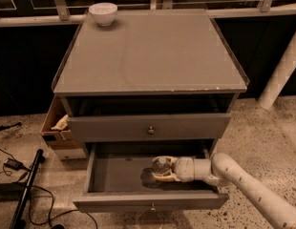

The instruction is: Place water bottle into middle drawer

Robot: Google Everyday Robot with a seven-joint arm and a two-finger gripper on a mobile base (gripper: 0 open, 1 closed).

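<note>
The middle drawer (117, 174) is pulled open at the bottom of the grey cabinet, and its grey floor shows. My gripper (160, 171) reaches into it from the right on a white arm. It is shut on the water bottle (161, 165), a small clear bottle seen end-on between the tan fingers (163, 177). The bottle is low over the drawer floor, right of the middle. I cannot tell whether it touches the floor.
The matching upper drawer (148, 126) with its round knob is slightly open above. A white bowl (102, 13) stands at the back left of the cabinet top (153, 51). A cardboard box (56, 128) and cables (14, 166) lie left; a white post (281, 70) stands right.
</note>
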